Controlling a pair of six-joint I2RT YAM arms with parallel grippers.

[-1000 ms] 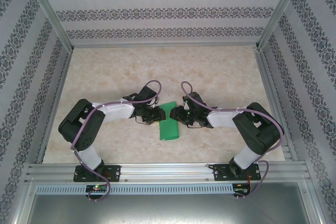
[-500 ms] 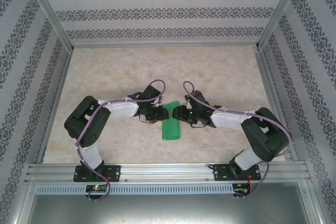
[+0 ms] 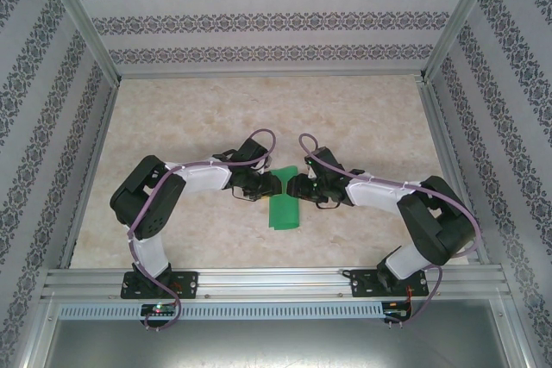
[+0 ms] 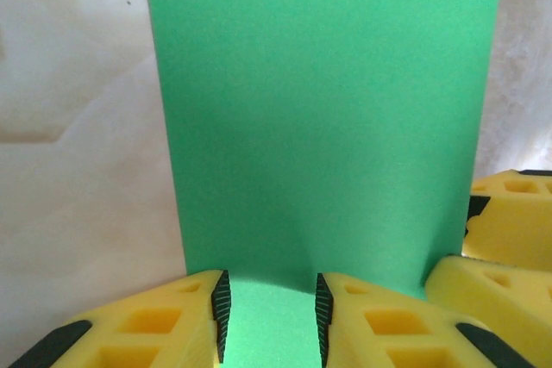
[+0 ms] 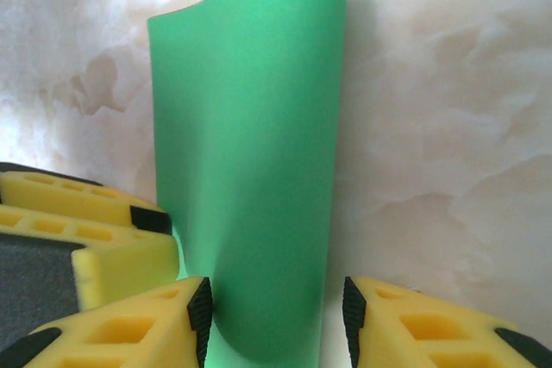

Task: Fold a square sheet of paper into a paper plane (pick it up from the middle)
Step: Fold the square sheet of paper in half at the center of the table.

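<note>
Marble-look table (image 3: 172, 118), striped walls. From above, both arms have shifted slightly to the right, and the left gripper (image 3: 261, 185) and right gripper (image 3: 295, 187) now meet at the far end of the sheet (image 3: 281, 211), mid-table. Left wrist: jaws apart, straddling its edge. Right wrist: jaws apart around the curl, nothing pinched. Looks like fold setup.

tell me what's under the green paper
The marbled table shows all round the paper. Anything directly beneath it is covered, so that can't be seen.
</note>
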